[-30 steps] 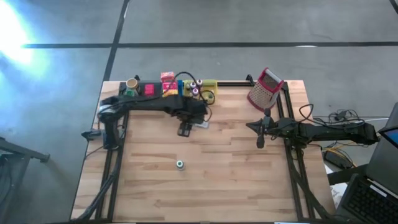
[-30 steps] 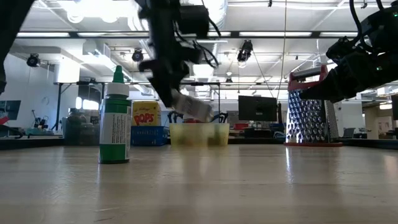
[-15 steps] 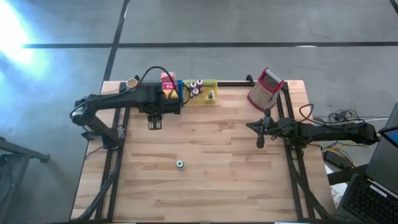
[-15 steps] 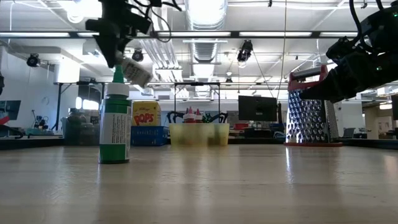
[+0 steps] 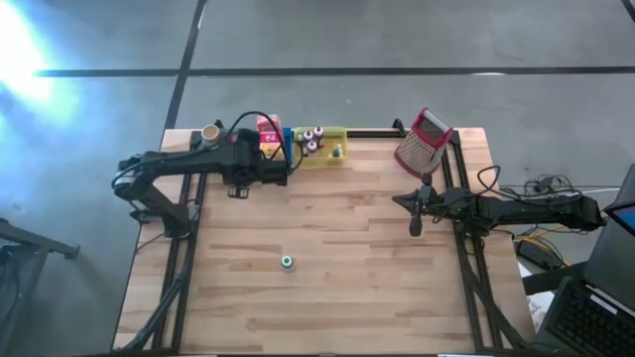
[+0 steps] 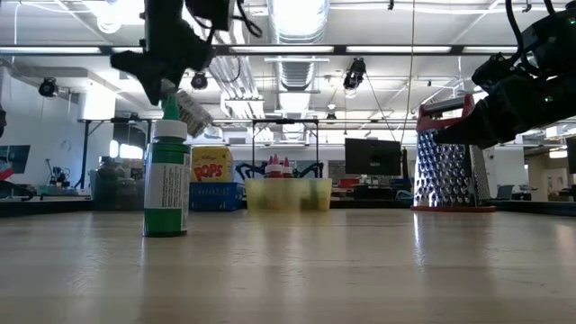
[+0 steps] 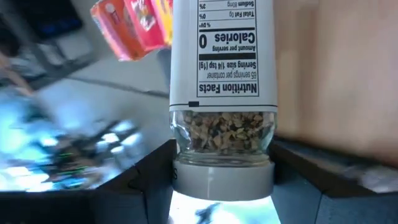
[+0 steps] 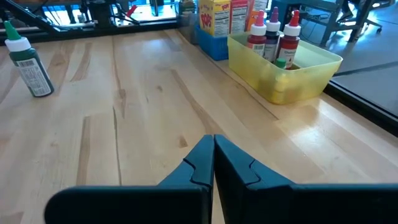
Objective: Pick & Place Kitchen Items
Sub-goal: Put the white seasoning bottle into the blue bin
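My left gripper [image 5: 238, 189] is over the table's far left part, shut on a small glass spice jar [image 7: 222, 93] with a white label and pale cap; the low view shows the jar [image 6: 186, 109] high above the table. A green-capped bottle [image 5: 287, 262] stands upright on its base mid-table, also in the low view [image 6: 166, 171]. Red-capped bottles stand in the yellow tray [image 5: 323, 148] at the far edge. Pink and yellow boxes [image 5: 268, 133] stand upright by the blue tray [image 5: 289, 145]. My right gripper [image 5: 416, 226] is shut and empty at the right. My left gripper pinches the jar's cap end [image 7: 222, 177] between its two fingers [image 7: 152, 186], one on each side. The fingers slant down, and the jar's labelled body sticks out beyond them. The jar is tilted and lifted clear of the table.
A tall metal grater with red handle [image 5: 424, 142] stands at the far right. A tan round cup [image 5: 209, 132] sits at the far left corner. Bare wood lies around the green-capped bottle and toward the near edge.
My left gripper has carried the jar from the table's middle toward the left and far edge, rising as it went. It has tipped from pointing steeply down to a slant, and most of the move came early. The jar stays in the hold, now tilted and higher.
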